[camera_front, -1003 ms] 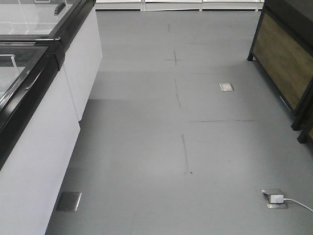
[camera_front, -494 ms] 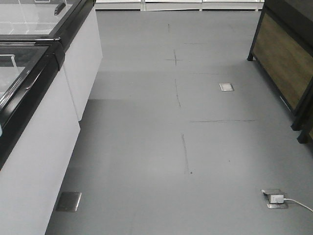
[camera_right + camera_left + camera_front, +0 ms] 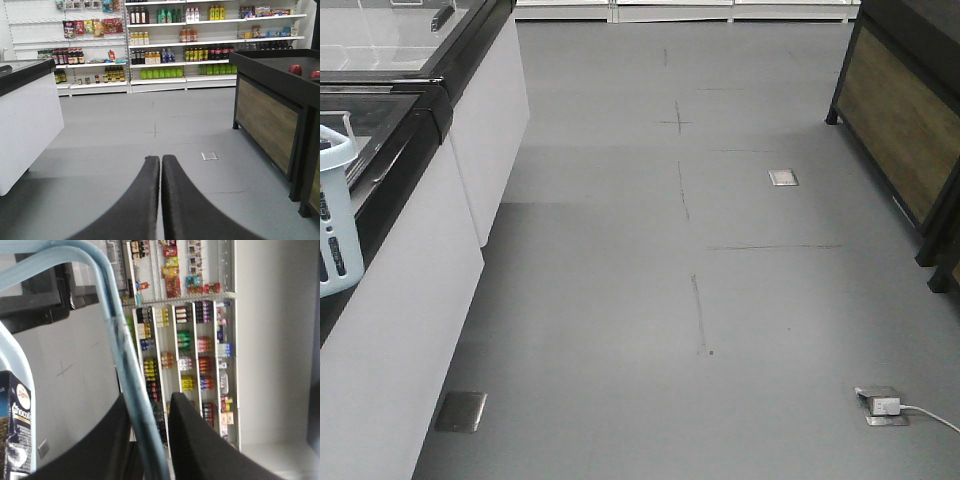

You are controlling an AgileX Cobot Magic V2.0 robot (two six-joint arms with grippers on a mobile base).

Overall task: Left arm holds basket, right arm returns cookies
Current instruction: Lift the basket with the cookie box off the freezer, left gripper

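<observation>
Since 0.5 s ago the basket has entered the front view at its left edge, above the freezer cabinet. The 2 jaws of the left gripper stand narrow, closed on the basket's loop handle. The cookies sit inside the basket, against its rim. On the right gripper the jaws are pressed together, holding nothing, above the floor.

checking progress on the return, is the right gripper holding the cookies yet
No, the right gripper is shut on nothing; the cookies show by the basket in the left wrist view.
</observation>
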